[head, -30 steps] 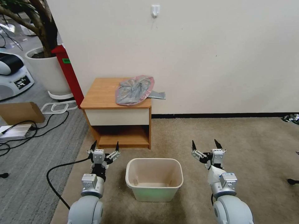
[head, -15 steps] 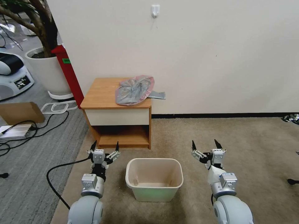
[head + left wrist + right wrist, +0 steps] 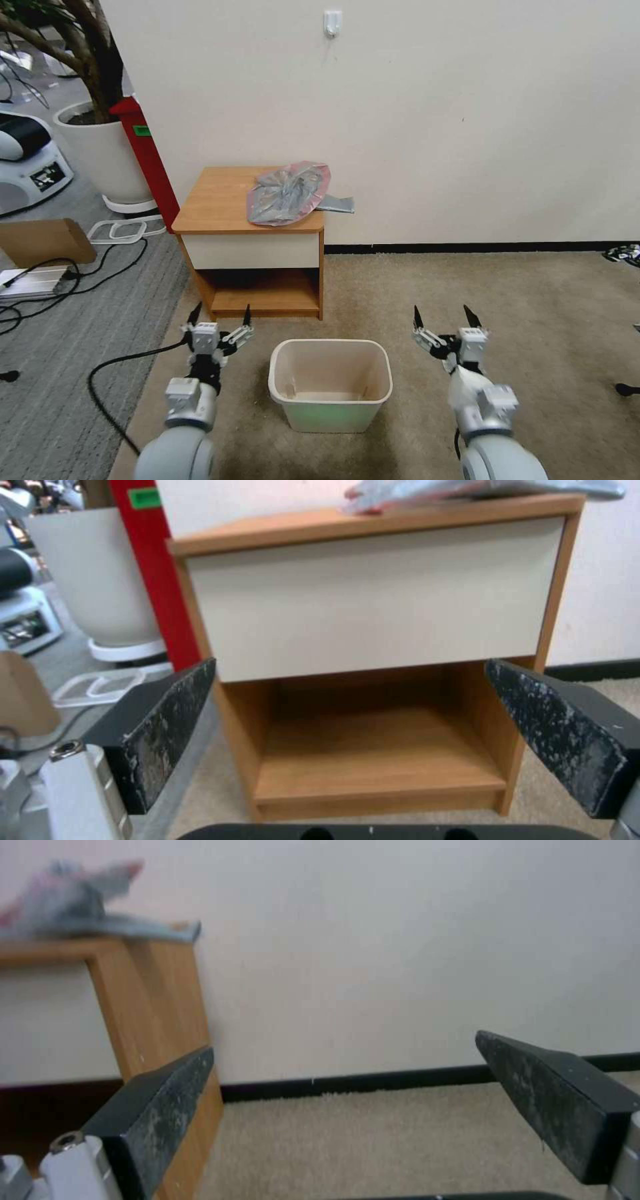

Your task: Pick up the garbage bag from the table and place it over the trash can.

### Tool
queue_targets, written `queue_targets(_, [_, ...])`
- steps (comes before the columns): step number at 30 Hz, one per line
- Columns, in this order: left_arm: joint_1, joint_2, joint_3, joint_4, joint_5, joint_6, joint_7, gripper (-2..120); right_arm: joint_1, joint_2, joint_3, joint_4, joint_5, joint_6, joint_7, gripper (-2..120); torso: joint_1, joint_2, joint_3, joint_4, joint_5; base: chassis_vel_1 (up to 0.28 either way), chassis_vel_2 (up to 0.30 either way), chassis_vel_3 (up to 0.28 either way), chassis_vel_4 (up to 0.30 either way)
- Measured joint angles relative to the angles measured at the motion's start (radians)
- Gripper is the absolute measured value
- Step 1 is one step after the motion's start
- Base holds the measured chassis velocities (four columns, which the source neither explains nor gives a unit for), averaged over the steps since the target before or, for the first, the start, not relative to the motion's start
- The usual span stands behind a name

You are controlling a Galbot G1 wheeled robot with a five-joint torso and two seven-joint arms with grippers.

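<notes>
The thin crinkled grey plastic garbage bag (image 3: 288, 193) with a pinkish edge lies untouched on the small light-brown wooden desk (image 3: 220, 200), with one corner hanging over the side edge. The cream rectangular plastic trash can (image 3: 330, 383) stands on the carpet in front of the desk. The left pincer (image 3: 219, 319) and the right pincer (image 3: 444, 319) hover beside the can, both with fingers apart. I judge the pick-up is not yet begun; the next move calls for a reach up to the bag.

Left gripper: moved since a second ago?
Yes. The left gripper has shifted slightly left and back, away from the trash can, which stayed put.
</notes>
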Motion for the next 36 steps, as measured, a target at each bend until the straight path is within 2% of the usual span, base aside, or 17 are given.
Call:
queue_targets(5, [0.115, 0.035, -0.022, -0.145, -0.021, 0.041, -0.027, 100, -0.143, 0.042, -0.007, 0.133, 0.017, 0.055, 0.026, 100, 0.0, 0.0, 0.0, -0.0004, -0.0006, 0.0, 0.0, 0.0, 0.0])
queue_targets(8, [0.198, 0.06, -0.037, -0.249, -0.035, 0.07, -0.046, 100, -0.16, 0.045, -0.008, 0.149, 0.019, 0.062, 0.03, 100, 0.0, 0.0, 0.0, 0.0, 0.0, 0.0, 0.0, 0.0, 0.0])
queue_targets(9, [0.198, 0.06, -0.037, -0.249, -0.035, 0.07, -0.046, 100, -0.16, 0.045, -0.008, 0.149, 0.019, 0.062, 0.03, 100, 0.0, 0.0, 0.0, 0.0, 0.0, 0.0, 0.0, 0.0, 0.0])
queue_targets(11, [0.245, 0.075, -0.046, -0.305, -0.043, 0.085, -0.057, 100, -0.161, 0.045, -0.011, 0.149, 0.018, 0.063, 0.033, 100, 0.0, 0.0, 0.0, 0.0, 0.0004, 0.0, 0.0, 0.0, 0.0])
queue_targets(12, [0.269, 0.077, -0.055, -0.315, -0.045, 0.069, -0.062, 100, -0.163, 0.045, -0.029, 0.141, 0.009, 0.067, 0.044, 100, 0.0, 0.0, 0.0, -0.0004, -0.0002, 0.0, 0.0, 0.0, 0.0])
queue_targets(13, [0.269, 0.077, -0.055, -0.315, -0.045, 0.069, -0.062, 100, -0.163, 0.045, -0.029, 0.141, 0.009, 0.067, 0.044, 100, 0.0, 0.0, 0.0, -0.0004, -0.0002, 0.0, 0.0, 0.0, 0.0])
queue_targets(14, [0.298, 0.075, -0.066, -0.313, -0.043, 0.038, -0.066, 100, -0.162, 0.045, -0.067, 0.115, -0.014, 0.074, 0.067, 100, 0.0, 0.0, 0.0, -0.0003, -0.0009, 0.0, 0.0, 0.0, 0.0])
queue_targets(15, [0.32, 0.07, -0.072, -0.309, -0.039, 0.012, -0.067, 100, -0.158, 0.048, -0.107, 0.083, -0.033, 0.077, 0.085, 100, 0.0, 0.0, 0.0, 0.0002, 0.0012, 0.0, 0.0, 0.0, 0.0])
queue_targets(16, [0.331, 0.067, -0.074, -0.304, -0.037, -0.007, -0.068, 100, -0.145, 0.049, -0.125, 0.062, -0.042, 0.082, 0.095, 100, 0.0, 0.0, 0.0, 0.0003, 0.0002, 0.0, 0.0, 0.0, 0.0])
queue_targets(18, [0.336, 0.065, -0.075, -0.302, -0.037, -0.014, -0.068, 100, -0.139, 0.049, -0.13, 0.053, -0.045, 0.083, 0.098, 100, 0.0, 0.0, 0.0, 0.0003, -0.0009, 0.0, 0.0, 0.0, 0.0])
queue_targets(19, [0.34, 0.062, -0.076, -0.301, -0.038, -0.023, -0.069, 100, -0.13, 0.049, -0.133, 0.046, -0.045, 0.083, 0.101, 100, 0.0, 0.0, 0.0, 0.0, 0.0002, 0.0, 0.0, 0.0, 0.0])
queue_targets(26, [0.338, 0.056, -0.078, -0.314, -0.044, -0.03, -0.07, 100, -0.094, 0.047, -0.128, 0.046, 0.002, 0.067, 0.096, 100, 0.0, 0.0, 0.0, -0.0002, -0.0002, 0.0, 0.0, 0.0, 0.0])
queue_targets(34, [0.347, 0.056, -0.088, -0.317, -0.044, -0.029, -0.072, 100, 0.121, 0.047, -0.139, 0.012, 0.174, -0.066, 0.058, 100, 0.0, 0.0, 0.0, 0.0, 0.0002, 0.0, 0.0, 0.0, 0.0])
queue_targets(36, [0.352, 0.053, -0.089, -0.317, -0.044, -0.027, -0.074, 100, 0.215, 0.046, -0.156, -0.023, 0.307, -0.129, 0.057, 100, 0.0, 0.0, 0.0, -0.0003, -0.0002, 0.0, 0.0, 0.0, 0.0])
